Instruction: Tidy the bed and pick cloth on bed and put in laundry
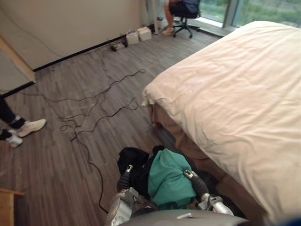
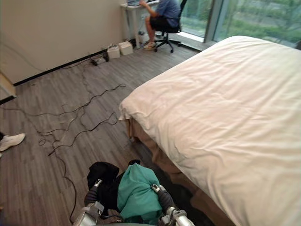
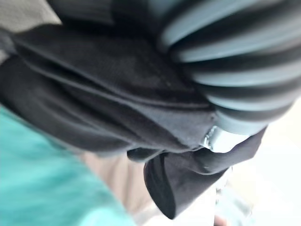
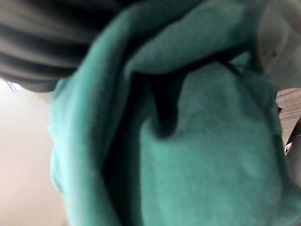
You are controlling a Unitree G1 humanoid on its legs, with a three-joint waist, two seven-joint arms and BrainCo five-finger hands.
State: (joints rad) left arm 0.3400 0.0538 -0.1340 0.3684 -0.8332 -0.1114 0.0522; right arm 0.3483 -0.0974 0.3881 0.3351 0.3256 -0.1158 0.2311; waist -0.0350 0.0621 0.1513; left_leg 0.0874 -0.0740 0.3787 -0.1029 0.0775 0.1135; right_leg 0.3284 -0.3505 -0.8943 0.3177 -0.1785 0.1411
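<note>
A teal-green cloth (image 1: 169, 179) and a black cloth (image 1: 134, 162) are bunched together close in front of me, low beside the bed's near corner. My left hand (image 1: 124, 181) is against the black cloth (image 3: 117, 94) on its left side. My right hand (image 1: 198, 184) is against the green cloth (image 4: 211, 150) on its right side. Both hands are largely in view at the sides of the bundle, with their dark ribbed covers and silver fingertips showing. The bed (image 1: 235, 94) stretches away on the right, its cream-white cover smooth with no clothes on it.
Black cables (image 1: 94, 117) snake over the wooden floor to the left of the bed. A person's white shoes (image 1: 26, 129) stand at the far left. Another person sits on an office chair (image 2: 164, 23) by the window, with white boxes (image 1: 138, 35) along the wall.
</note>
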